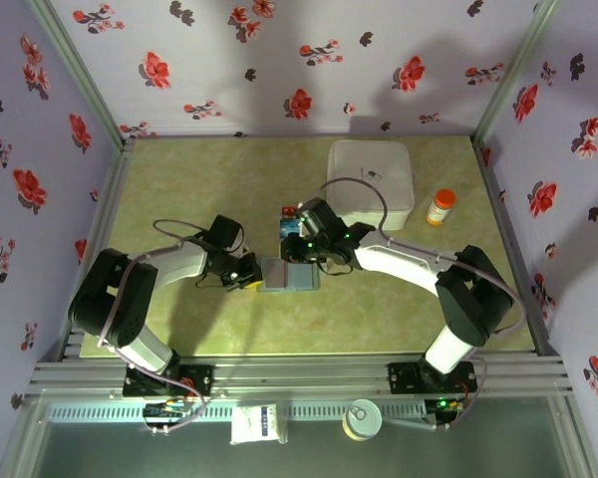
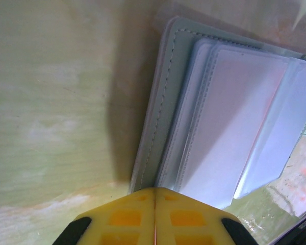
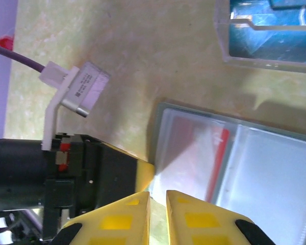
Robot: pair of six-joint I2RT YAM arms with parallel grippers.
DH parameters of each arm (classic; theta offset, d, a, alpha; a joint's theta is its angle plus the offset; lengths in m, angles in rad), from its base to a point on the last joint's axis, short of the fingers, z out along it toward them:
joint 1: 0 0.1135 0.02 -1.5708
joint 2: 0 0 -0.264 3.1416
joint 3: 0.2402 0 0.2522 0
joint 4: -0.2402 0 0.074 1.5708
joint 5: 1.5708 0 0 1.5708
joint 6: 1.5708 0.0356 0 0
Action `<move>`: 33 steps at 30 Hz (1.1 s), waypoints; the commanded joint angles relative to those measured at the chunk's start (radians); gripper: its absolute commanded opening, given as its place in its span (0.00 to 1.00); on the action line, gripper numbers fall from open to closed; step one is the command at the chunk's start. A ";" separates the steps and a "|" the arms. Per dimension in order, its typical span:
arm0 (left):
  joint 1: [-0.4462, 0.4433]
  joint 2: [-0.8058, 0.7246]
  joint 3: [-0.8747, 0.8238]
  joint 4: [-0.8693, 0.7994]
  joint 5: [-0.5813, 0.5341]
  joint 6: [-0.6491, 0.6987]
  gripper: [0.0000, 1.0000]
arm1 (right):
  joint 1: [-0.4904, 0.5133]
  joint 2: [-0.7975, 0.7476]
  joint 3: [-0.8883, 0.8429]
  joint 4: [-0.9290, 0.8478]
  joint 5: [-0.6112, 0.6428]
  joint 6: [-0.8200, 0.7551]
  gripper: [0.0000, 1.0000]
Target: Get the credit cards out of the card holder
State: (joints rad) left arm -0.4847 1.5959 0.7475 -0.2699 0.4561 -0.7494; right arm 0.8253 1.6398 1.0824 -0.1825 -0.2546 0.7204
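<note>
Left gripper [image 2: 154, 190] shut, tips on the left edge of the open card holder [image 1: 289, 274], mid-table. Right gripper [image 3: 158, 193] partly closed, well above the holder; it grips nothing. Red card [image 3: 219, 153] still slotted. Extraction step; next likely needs a pinch on its edge, then a slide out.

We see black joints and white links on the left arm [image 1: 179, 262] and right arm [image 1: 409, 264]. The left gripper [image 2: 154, 214] and right gripper [image 3: 158, 214] are yellow with black corners, and a purple cable [image 3: 15, 57] runs at upper left.
</note>
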 commanded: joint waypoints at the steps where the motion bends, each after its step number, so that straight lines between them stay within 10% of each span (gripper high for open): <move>1: -0.009 -0.013 0.002 -0.040 -0.014 -0.001 0.07 | 0.014 0.045 -0.017 0.070 -0.045 0.087 0.16; 33: 0.006 0.032 0.058 -0.067 -0.073 0.036 0.05 | 0.022 0.237 0.074 -0.012 -0.088 0.183 0.23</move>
State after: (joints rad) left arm -0.4843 1.6176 0.8101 -0.3153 0.3992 -0.7403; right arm 0.8387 1.8523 1.1271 -0.1612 -0.3519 0.8806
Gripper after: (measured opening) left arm 0.058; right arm 0.223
